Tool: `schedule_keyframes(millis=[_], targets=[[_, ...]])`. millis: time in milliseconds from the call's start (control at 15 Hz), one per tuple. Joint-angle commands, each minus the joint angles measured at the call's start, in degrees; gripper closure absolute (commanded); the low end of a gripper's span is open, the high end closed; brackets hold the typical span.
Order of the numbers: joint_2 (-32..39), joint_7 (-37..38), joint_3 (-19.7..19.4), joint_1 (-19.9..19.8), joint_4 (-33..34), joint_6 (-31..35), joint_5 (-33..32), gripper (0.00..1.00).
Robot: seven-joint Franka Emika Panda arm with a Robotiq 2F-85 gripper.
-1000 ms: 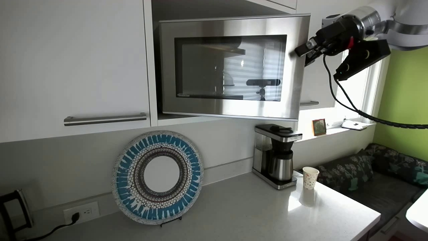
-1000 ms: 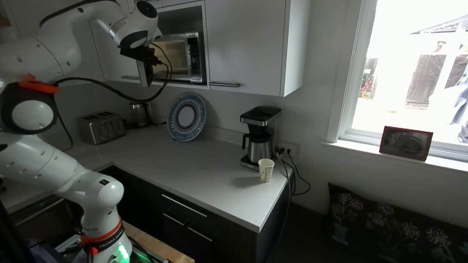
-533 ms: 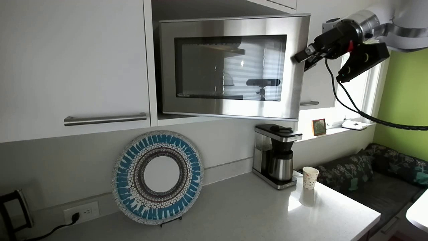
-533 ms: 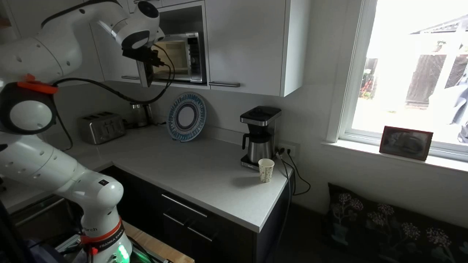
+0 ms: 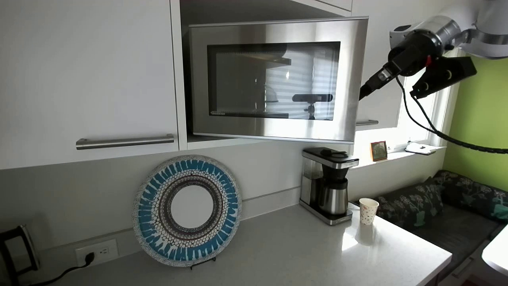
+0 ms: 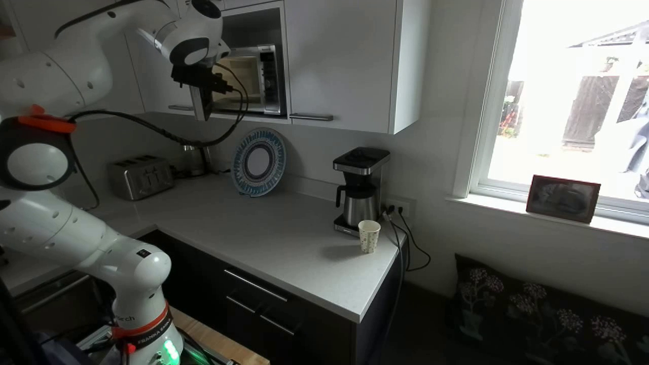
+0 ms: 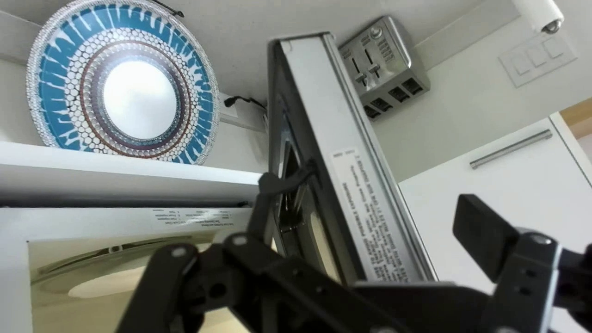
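In the wrist view, a patterned plate (image 7: pixel 122 92) stands at left; then comes the open microwave door (image 7: pixel 354 157), seen between the fingers of the gripper (image 7: pixel 365 196), which are wide apart; at right hangs a white cabinet (image 7: pixel 541 185).

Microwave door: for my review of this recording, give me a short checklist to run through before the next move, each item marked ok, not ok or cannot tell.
1. Microwave door open: ok, swung away from the microwave.
2. Fingers spread: ok, wide apart in the wrist view.
3. Finger ends visible from outside: not ok, the door's edge covers them in an exterior view.
4. Fingers free of contact with the door: cannot tell.
5. Cable free: ok, it hangs in a loose loop, caught on nothing in sight.
6. Cup upright on the counter: ok, apart from the arm.
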Motion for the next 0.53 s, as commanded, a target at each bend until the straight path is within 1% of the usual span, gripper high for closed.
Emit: schedule_keyframes(millis=[0,200,333,467], targets=[[-0.7,-4.51,-1.84,-0.5,1.33,-3.03,-5.87,0.0],[-0.1,-7.38,-1.8,-0.66,1.86,0.71,-8.84,0.0],[0.41,-9.34,-1.39,-0.2,1.39,6.11,-8.84,0.0],[1.02,-10.11,-0.23,0.3,0.12,13.32,-7.72,0.0]])
